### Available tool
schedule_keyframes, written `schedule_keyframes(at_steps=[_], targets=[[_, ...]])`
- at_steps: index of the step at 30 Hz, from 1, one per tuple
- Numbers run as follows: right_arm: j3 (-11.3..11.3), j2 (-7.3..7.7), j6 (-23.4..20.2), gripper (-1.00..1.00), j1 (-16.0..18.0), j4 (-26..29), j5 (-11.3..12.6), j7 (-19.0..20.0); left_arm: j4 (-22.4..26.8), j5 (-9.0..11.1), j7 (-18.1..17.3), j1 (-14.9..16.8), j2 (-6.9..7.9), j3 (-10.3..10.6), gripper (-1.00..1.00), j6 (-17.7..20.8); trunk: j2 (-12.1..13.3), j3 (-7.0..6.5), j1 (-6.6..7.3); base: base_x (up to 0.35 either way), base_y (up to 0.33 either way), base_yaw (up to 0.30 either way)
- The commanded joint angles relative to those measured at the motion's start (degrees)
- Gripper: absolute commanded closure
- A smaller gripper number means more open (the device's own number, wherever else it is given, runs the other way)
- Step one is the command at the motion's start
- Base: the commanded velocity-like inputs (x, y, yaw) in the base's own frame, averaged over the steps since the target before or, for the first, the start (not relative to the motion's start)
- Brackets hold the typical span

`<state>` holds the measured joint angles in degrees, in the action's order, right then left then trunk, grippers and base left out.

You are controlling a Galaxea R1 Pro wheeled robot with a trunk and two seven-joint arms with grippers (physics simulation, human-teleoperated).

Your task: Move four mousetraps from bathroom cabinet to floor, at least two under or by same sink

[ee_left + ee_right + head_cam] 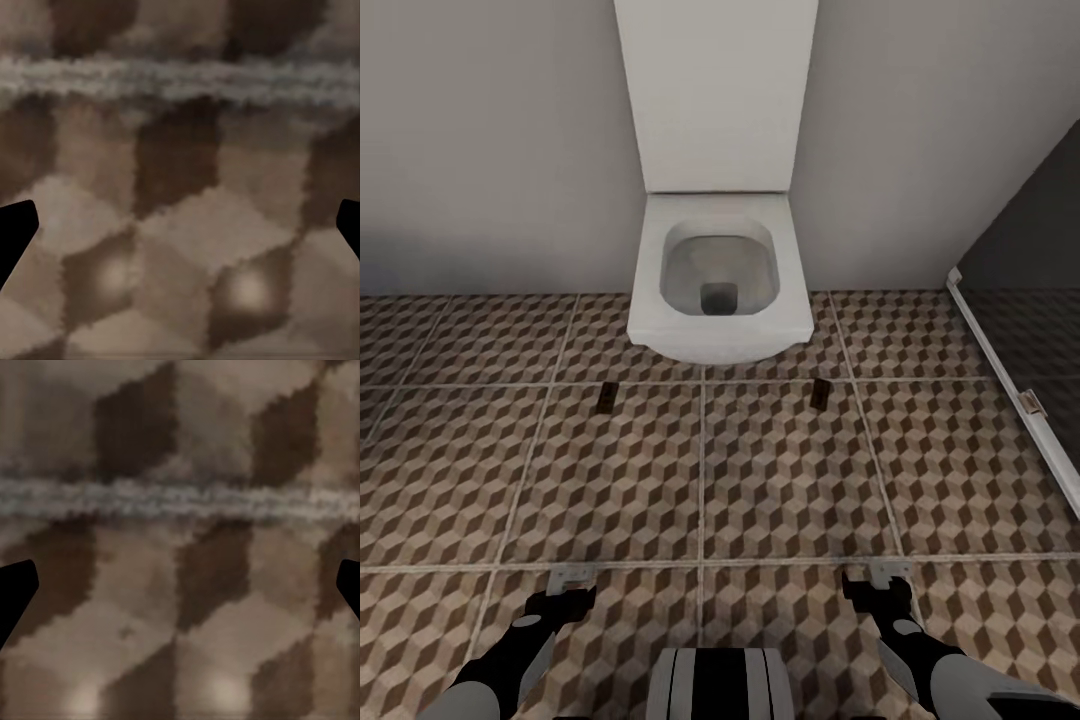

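Two small dark objects, too small to identify, lie on the floor (780, 480) just before the toilet (717, 285), one left (606, 397), one right (820, 393). Both grippers, left (567, 592) and right (885, 590), hang open and empty over cube-patterned tiles. A dark panel is cut off far right.

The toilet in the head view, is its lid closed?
No, the toilet is open, and its bowl with the dark drain at the bottom is plainly visible.
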<state>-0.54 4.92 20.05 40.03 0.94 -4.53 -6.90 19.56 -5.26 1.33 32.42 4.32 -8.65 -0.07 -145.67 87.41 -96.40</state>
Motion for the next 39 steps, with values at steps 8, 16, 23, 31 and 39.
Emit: schedule_keyframes(at_steps=[8,16,23,31,39], targets=[[-0.1,0.00,0.1,-1.00,0.0,-0.1,-0.5,-0.3,0.0,-0.6,0.0,0.0,-0.09,-0.3,-1.00,0.0,0.0,-0.41,0.06,-0.009,0.000,0.000],[0.0,0.00,0.1,-1.00,0.0,-0.1,-0.5,-0.3,0.1,-0.5,0.1,0.0,-0.10,-0.3,-1.00,0.0,0.1,-2.19,0.27,-0.002,0.000,0.000],[0.0,0.00,0.1,-1.00,0.0,-0.1,-0.5,-0.3,0.2,-0.5,0.0,0.0,-0.14,-0.3,-1.00,0.0,0.2,-3.74,0.45,0.000,0.000,0.000],[0.0,0.00,0.1,-1.00,0.0,-0.1,-0.6,-0.2,0.3,-0.6,0.1,0.0,-0.18,-0.3,-1.00,0.0,0.3,-5.51,0.66,0.000,0.000,0.000],[0.0,0.00,-0.1,-1.00,0.0,0.0,-0.7,-0.2,0.4,-0.6,0.0,0.0,-0.14,-0.3,-1.00,-0.1,0.4,-7.28,0.86,0.000,0.000,0.000]])
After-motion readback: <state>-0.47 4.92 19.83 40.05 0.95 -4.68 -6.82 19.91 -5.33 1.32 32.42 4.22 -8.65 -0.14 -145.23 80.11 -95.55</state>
